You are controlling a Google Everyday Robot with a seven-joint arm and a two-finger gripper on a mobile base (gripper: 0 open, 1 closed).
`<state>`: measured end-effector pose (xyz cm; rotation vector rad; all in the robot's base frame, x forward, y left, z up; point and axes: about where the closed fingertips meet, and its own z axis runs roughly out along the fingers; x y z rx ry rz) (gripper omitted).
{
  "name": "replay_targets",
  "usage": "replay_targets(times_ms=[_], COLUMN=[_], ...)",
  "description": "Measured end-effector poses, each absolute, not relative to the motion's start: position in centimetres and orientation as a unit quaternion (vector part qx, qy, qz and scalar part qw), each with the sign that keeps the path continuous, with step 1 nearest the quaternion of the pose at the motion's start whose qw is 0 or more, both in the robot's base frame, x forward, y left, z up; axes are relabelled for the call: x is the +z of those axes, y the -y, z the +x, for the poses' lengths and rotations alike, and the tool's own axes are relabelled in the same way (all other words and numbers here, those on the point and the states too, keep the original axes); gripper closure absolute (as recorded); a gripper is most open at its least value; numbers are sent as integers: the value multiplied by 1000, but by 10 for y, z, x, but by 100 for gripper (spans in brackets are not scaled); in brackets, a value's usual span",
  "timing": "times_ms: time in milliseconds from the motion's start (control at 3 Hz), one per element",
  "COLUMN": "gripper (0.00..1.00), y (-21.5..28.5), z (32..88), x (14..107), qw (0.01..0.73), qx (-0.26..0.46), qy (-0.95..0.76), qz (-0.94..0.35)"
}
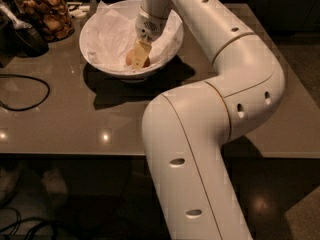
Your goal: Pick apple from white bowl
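- White bowl, wide and conical, stands on the grey-brown table towards its far left part, lined with crumpled white paper.
- Orange-tan, with a reddish blush, the apple lies at the bottom of the bowl on the paper, a little towards the near side.
- Reaching down into the bowl from above, the gripper has its pale yellowish tip across the apple's middle and covers part of the fruit.
- Whether the gripper has a grasp on the apple cannot be told; the apple rests low in the bowl.
- Cream-white and thick, the arm rises from the bottom of the view, bends at the right and runs back across the table to the bowl.
- Left of the bowl stands a glass jar of brown snacks, apart from it.
- Nearer the camera, a black cable loops on the table at the left edge.
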<state>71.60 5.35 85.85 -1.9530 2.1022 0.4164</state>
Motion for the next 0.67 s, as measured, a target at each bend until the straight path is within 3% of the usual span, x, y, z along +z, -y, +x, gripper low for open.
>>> replay_targets(times_ms=[667], gripper=[100], y=[-57], z=[704], x=[908], qw=[183], qx=[125], qy=[-712], qz=[-666])
